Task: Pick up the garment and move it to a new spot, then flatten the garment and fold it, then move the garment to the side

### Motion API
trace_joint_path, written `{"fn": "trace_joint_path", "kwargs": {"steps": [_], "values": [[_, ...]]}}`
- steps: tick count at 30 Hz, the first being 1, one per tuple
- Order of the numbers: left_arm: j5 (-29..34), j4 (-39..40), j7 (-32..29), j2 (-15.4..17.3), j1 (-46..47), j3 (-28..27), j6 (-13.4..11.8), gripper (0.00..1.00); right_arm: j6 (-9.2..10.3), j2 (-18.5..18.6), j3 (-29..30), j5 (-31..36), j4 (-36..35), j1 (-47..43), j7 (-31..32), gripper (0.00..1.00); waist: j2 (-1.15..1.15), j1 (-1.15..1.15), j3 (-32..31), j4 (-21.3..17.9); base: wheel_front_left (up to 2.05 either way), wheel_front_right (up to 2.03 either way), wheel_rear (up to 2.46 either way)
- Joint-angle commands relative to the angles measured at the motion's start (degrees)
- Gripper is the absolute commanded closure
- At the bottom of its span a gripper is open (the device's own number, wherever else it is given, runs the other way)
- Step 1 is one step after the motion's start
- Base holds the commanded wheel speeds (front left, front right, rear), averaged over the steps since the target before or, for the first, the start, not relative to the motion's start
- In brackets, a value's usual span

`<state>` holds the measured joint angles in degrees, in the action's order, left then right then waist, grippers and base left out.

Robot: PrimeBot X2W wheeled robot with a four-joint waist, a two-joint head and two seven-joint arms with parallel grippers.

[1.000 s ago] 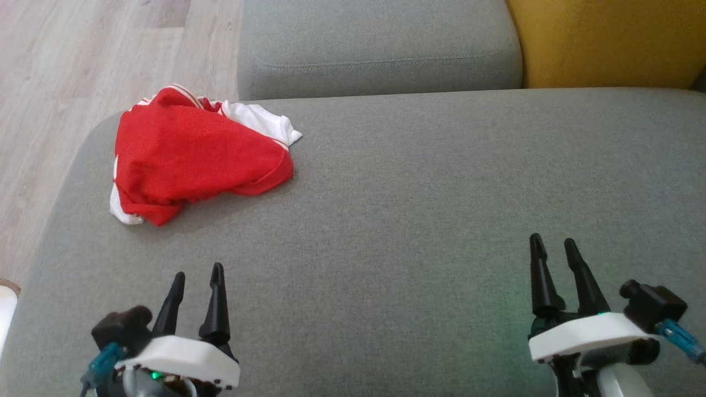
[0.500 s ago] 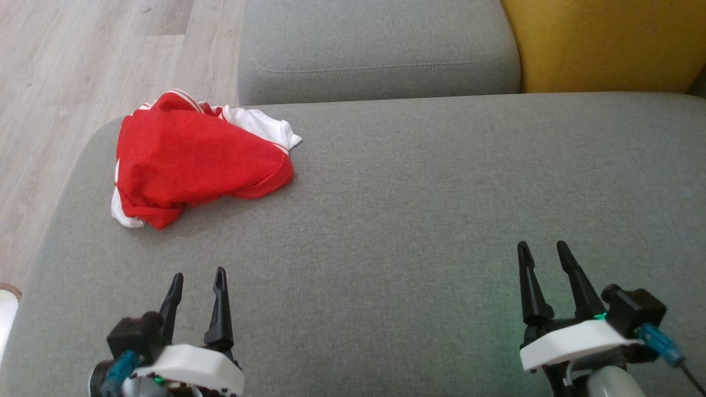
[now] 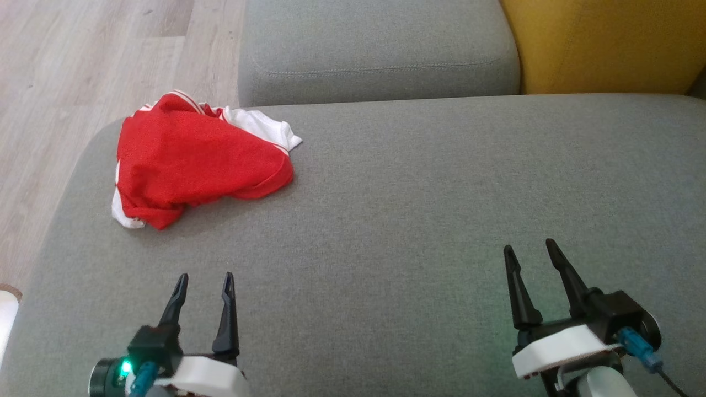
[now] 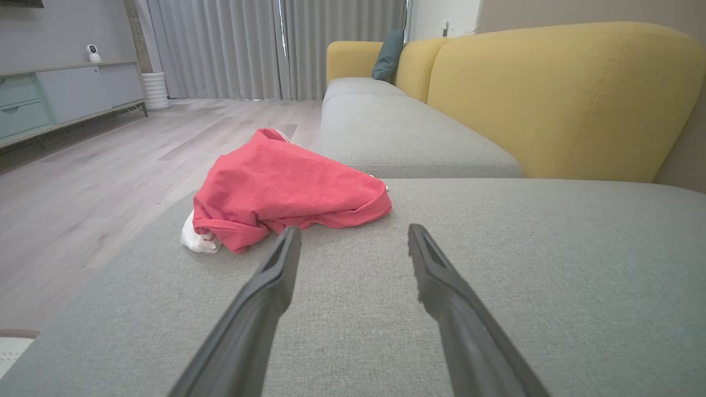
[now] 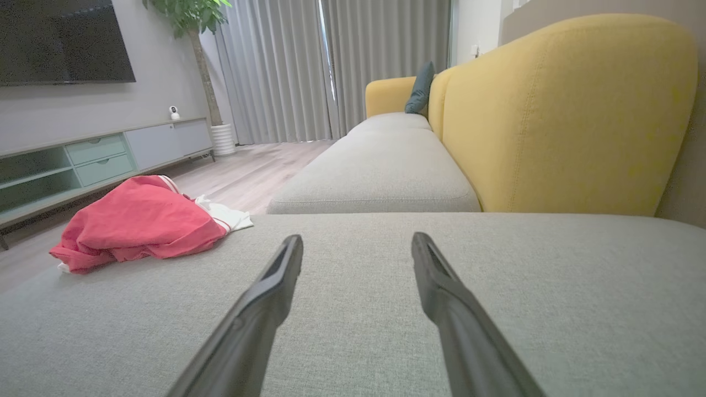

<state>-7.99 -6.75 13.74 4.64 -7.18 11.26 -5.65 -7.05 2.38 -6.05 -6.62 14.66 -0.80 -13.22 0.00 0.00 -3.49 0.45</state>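
- Red garment [image 3: 193, 165] w/ white trim lies crumpled in a heap on the far-left corner of the big grey seat cushion [image 3: 419, 198], close to the cushion's rounded left edge.
- A white sleeve-like flap [image 3: 265, 125] sticks out at the heap's far right; another white bit shows at its near-left corner.
- Nothing grips or touches the garment.
- L gripper [image 3: 205, 277] is at the near-left of the cushion, 2 fingers spread apart, nothing between them. The garment is ahead and a bit to its left, well apart.
- In the left wrist view the heap sits just past the left fingertip, on the cushion surface.
- R gripper [image 3: 528, 245] is at the near-right, 2 fingers also spread and empty, far across the cushion from the garment.
- Can't tell if either gripper touches the fabric below.
- Beyond: a 2nd grey cushion [image 3: 375, 49], yellow backrest [image 3: 606, 44] at far right, pale wood floor [image 3: 83, 66] at left.
- The right wrist view adds grey curtains [image 5: 331, 66] and a low cabinet [image 5: 83, 160].
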Motion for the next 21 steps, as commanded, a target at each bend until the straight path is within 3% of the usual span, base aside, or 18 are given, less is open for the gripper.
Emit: {"fn": "trace_joint_path", "kwargs": {"steps": [1, 21], "values": [[2.4, 2.4, 0.9, 0.3, 1.5, -1.3, -0.7, 0.0, -0.43, 0.5, -1.7, 2.4, -2.1, 1.5, -1.5, 0.0, 0.0, 0.0, 0.0, 0.0, 0.0, 0.0, 0.0], [3.6, 2.3, 1.3, -0.4, 1.2, -2.5, -0.3, 0.0, -0.44, 0.5, -0.6, 3.3, -1.6, 1.8, -1.8, 0.0, 0.0, 0.0, 0.1, -0.1, 0.0, 0.0, 0.0]]}}
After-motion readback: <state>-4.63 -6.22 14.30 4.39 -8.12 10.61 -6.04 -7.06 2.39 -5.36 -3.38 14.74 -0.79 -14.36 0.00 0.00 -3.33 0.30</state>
